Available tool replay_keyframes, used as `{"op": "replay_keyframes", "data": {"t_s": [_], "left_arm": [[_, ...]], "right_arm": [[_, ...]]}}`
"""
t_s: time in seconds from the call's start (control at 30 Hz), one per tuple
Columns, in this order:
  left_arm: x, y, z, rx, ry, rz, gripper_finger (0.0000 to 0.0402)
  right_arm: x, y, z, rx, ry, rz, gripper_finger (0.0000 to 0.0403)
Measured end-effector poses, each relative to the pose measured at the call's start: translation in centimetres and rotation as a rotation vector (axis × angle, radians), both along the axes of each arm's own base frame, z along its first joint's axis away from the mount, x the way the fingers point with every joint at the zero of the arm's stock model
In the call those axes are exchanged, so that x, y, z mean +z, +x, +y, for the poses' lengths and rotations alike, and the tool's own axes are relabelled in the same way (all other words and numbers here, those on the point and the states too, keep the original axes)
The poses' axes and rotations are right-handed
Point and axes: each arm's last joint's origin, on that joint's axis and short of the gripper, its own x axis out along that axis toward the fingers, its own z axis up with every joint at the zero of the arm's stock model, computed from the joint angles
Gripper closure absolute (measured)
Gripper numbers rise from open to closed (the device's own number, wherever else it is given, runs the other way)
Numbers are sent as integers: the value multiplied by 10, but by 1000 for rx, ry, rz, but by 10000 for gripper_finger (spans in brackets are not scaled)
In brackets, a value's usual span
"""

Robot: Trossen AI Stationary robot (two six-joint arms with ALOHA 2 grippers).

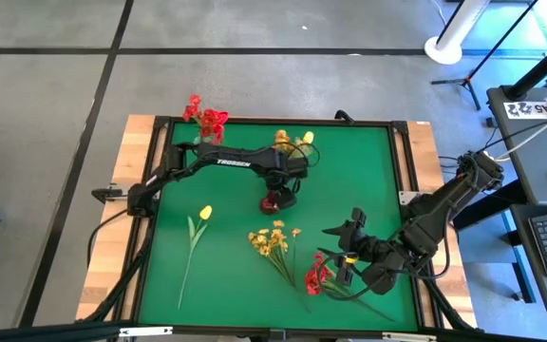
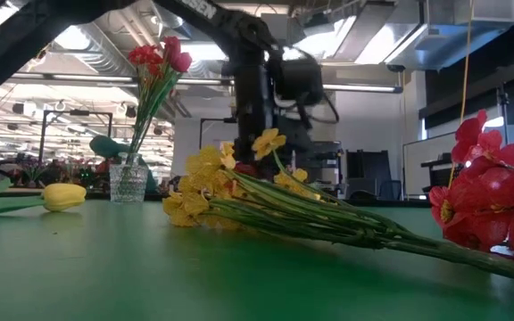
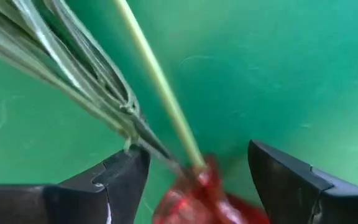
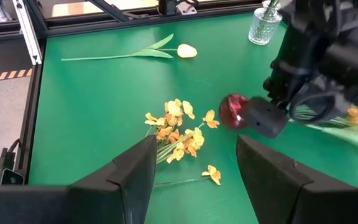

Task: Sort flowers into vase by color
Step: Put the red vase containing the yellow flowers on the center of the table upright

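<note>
High view: red flowers (image 1: pixel 207 118) in vase; left gripper (image 1: pixel 277 200) spread around red vase (image 1: pixel 272 202); right gripper (image 1: pixel 345 249) released; yellow tulip (image 1: pixel 204 213), two sprays left on counter (image 1: pixel 368 171).

Red vase (image 1: pixel 272 201) between jaws, yellow spray (image 1: pixel 272 239) lying flat

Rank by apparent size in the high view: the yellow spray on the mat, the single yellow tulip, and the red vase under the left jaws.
1. Yellow tulip: longest, thanks to its long stem.
2. Yellow spray: bushier but shorter; close to the tulip in overall area, so this ranking is unsure.
3. Red vase: clearly smallest, partly hidden by the left gripper.
</note>
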Motion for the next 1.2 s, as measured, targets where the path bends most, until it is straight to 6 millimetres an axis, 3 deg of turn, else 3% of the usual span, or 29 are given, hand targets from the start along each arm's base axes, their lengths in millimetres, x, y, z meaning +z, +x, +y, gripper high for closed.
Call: {"op": "replay_keyframes", "data": {"t_s": [0.23, 0.37, 0.9, 1.03, 1.2], "left_arm": [[-14, 2, 1, 2, -1, 30, 139], [-13, 2, 0, 2, 0, 28, 164], [-15, 2, -2, 4, 97, 54, 386], [-12, 2, -2, -13, 137, 60, 395], [8, 6, -3, -23, 213, 42, 396]], "right_arm": [[0, 0, 0, 0, 0, 0, 183], [0, 0, 0, -1, 0, 1, 183], [0, -1, 0, -1, -5, 7, 183], [-1, -1, -1, -1, -6, 8, 183], [-1, -1, -1, -1, -7, 9, 183]]}}
